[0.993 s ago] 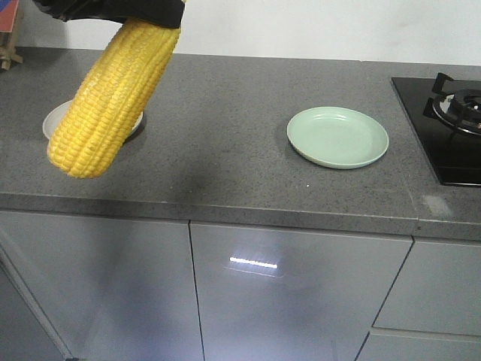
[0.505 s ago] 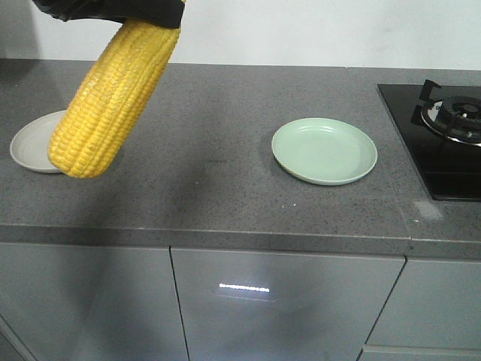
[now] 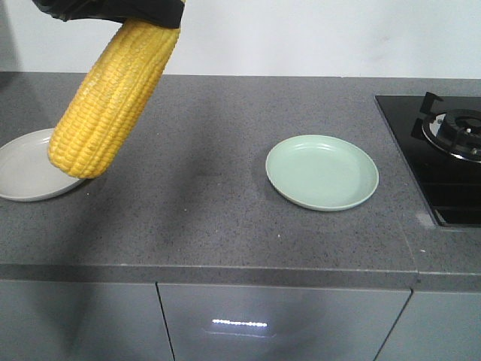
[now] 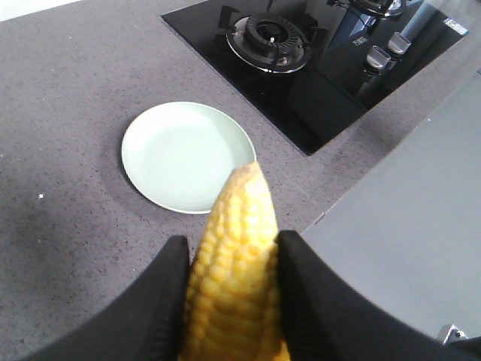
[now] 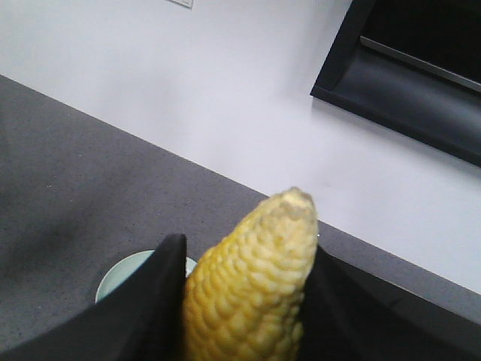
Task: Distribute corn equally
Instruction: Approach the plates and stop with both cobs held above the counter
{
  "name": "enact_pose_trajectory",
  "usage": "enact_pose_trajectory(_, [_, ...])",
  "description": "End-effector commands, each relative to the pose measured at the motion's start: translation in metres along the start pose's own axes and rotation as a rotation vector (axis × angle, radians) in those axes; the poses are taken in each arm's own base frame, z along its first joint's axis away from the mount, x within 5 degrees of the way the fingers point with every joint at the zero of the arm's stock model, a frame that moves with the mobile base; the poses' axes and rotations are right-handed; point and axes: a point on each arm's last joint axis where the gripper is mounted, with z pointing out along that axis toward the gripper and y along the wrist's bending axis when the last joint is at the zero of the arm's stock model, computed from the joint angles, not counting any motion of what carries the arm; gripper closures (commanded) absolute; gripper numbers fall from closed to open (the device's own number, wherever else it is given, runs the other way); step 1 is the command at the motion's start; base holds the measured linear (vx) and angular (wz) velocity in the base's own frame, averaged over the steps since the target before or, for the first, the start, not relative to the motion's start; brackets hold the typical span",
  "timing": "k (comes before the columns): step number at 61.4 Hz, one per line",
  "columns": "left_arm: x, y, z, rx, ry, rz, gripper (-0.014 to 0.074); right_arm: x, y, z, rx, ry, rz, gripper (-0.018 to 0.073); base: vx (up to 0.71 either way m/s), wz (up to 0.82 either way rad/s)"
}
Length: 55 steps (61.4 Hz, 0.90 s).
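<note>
The left gripper (image 4: 233, 248) is pinching the left-hand cob (image 4: 237, 199) — its black fingers (image 4: 161, 301) press on either flank of the bright-yellow kernels; the tapered tip points out over the grey counter (image 4: 68, 90) toward a pale green plate (image 4: 173, 150), which lies flat and bare; beyond that plate sits a black hob (image 4: 269, 37) with a burner ring, and knobs (image 4: 387, 49) stand along its far side. The right gripper (image 5: 246, 244) is likewise clamped on the right-hand cob (image 5: 252, 293), one dark finger on each side; this cob's paler, blunt tip shows against a white wall (image 5: 225, 90), and a sliver of a pale dish (image 5: 124, 271) lies on the counter just past the finger on the picture's left; which plate it is I cannot tell.

In the front view a black gripper (image 3: 128, 11) in the top left corner holds the upper end of a hanging cob (image 3: 113, 98), which slants down and to the left, off the counter — it is probably one of the two above, but the angle does not show which arm has it; in the picture its lower end overlaps the right rim of a grey-white plate (image 3: 22, 177); the pale green plate lies well apart to the right, between that plate and the hob.
</note>
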Motion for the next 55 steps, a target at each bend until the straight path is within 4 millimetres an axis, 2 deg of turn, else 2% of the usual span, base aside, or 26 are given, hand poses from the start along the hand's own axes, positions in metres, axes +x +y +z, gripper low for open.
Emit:
enact_pose_trajectory(1, [-0.0055,-0.0130,-0.0207,0.028,-0.086,0.007,0.0603,-0.0080,-0.0025,-0.0076,0.030,-0.084,-0.002,0.0564,0.12,0.00])
enact_pose_trajectory(55, [-0.0055,-0.0130,-0.0207,0.028,-0.086,0.007,0.0603,-0.0081,-0.0025,-0.0076,0.030,-0.085,-0.002,0.0564,0.09,0.02])
